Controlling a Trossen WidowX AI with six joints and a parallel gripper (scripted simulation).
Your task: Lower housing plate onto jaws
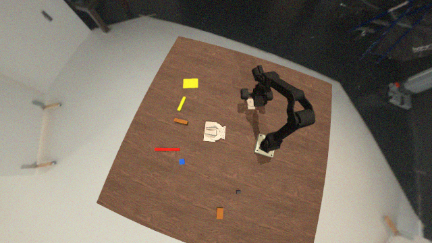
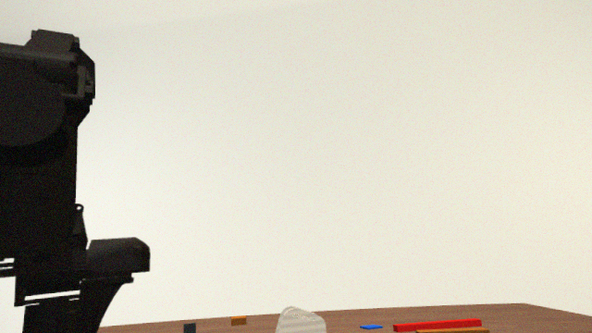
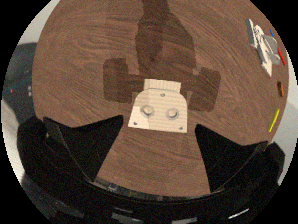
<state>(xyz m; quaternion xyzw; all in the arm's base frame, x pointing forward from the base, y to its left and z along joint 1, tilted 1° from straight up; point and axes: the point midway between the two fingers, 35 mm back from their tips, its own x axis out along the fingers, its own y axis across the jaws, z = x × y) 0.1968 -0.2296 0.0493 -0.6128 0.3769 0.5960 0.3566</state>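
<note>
Fingers (image 1: 244,94) (image 2: 104,302) wide, nothing btwn them; housing plate (image 1: 250,105) (image 3: 160,121) flat on table (image 1: 202,182) (image 2: 509,314) (image 3: 155,167), approx. below. Top view: jaw assy (image 1: 214,131) (image 2: 301,321) (image 3: 262,47) at 8 o'clock from plate, well apart; plate not on stubs.

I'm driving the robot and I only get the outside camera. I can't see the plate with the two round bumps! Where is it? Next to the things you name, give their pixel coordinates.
Observer: The housing plate (image 1: 250,104) (image 3: 159,120) is lying on the wooden table (image 1: 216,175) (image 2: 518,314) (image 3: 75,65), partly under the arm from the top.
Operator: Is my gripper holding it?
Observer: No. In the wrist view the gripper (image 1: 251,96) (image 3: 160,123) is open, with nothing between its fingers.
Operator: What's that whitish lump at the bottom of my picture?
Observer: Probably the jaw assembly (image 1: 213,131) (image 2: 301,321) (image 3: 262,47); from the top, the red bar (image 1: 167,149) (image 2: 437,325) (image 3: 281,57) lies apart from it.
</note>
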